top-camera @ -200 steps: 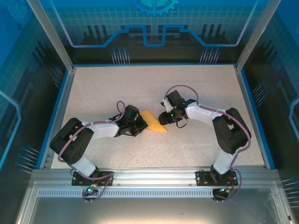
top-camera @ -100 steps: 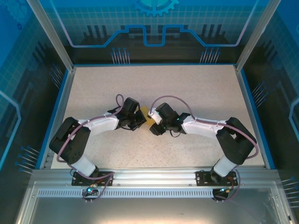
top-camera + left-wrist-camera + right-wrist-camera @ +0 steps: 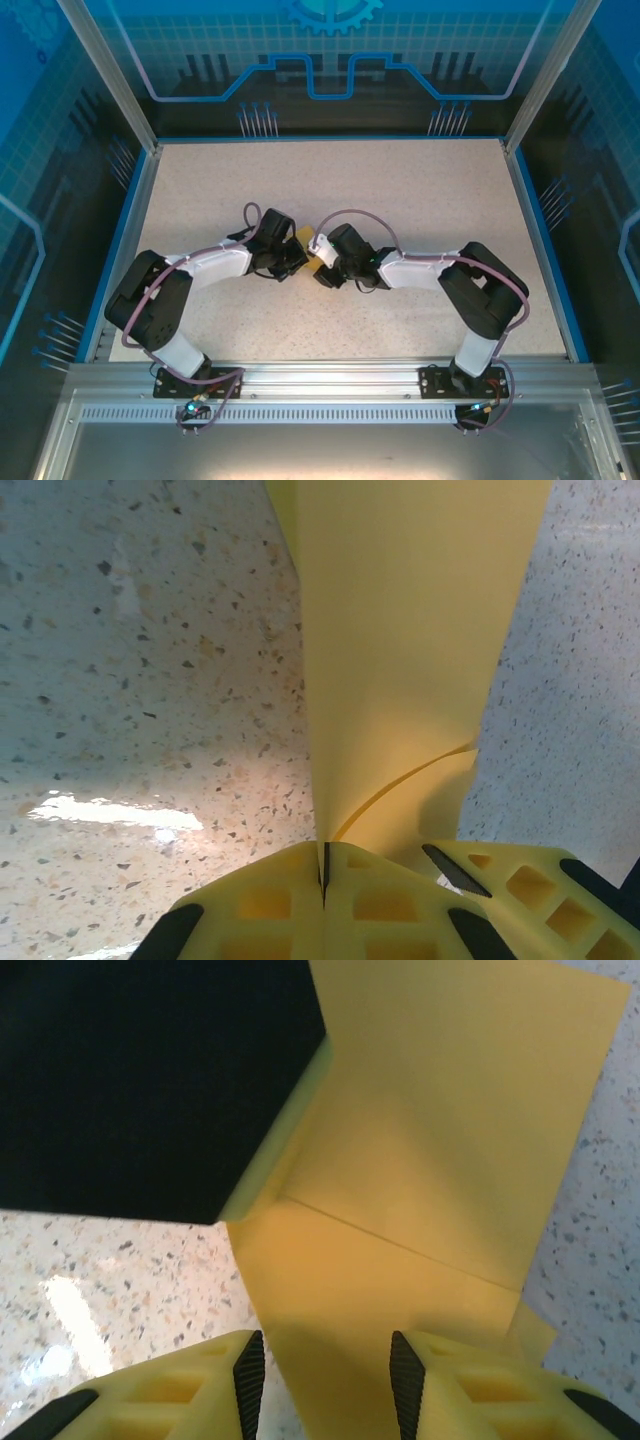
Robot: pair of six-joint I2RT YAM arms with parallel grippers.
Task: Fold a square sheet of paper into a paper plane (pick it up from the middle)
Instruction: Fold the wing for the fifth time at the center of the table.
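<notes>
The left end effector [image 3: 323, 872] is clamped shut on the paper [image 3: 400, 630]. It pinches a folded edge, so the sheet runs straight out from its fingertips, and a curved flap lifts just beside the grip. The right end effector [image 3: 325, 1385] has its jaws apart. The paper lies in the gap between its 2 fingers [image 3: 248, 1370], and nothing shows it pinched there. A straight crease crosses the sheet just ahead of those fingers. A dark block [image 3: 150, 1080], probably part of the other arm's head, sits against the paper at the upper left.

From above, both arms meet near the middle of the table [image 3: 420, 190], slightly left of centre, with the paper a small yellow patch between them.

This looks like the middle of the folding: 1 arm anchors the sheet while the other lines up on a flap. The next move probably calls for the right jaws to close on the near edge, or press along the crease, while the left grip lets go. Thin paper is likely to buckle or tear if the 2 pull against each other.

The paper's far edge and right corner lie free on bare table. The blue rim [image 3: 128, 240] is well apart on every side. The only tight spot is between the 2 heads, which nearly touch, so each arm's free room lies outward toward its own side.
</notes>
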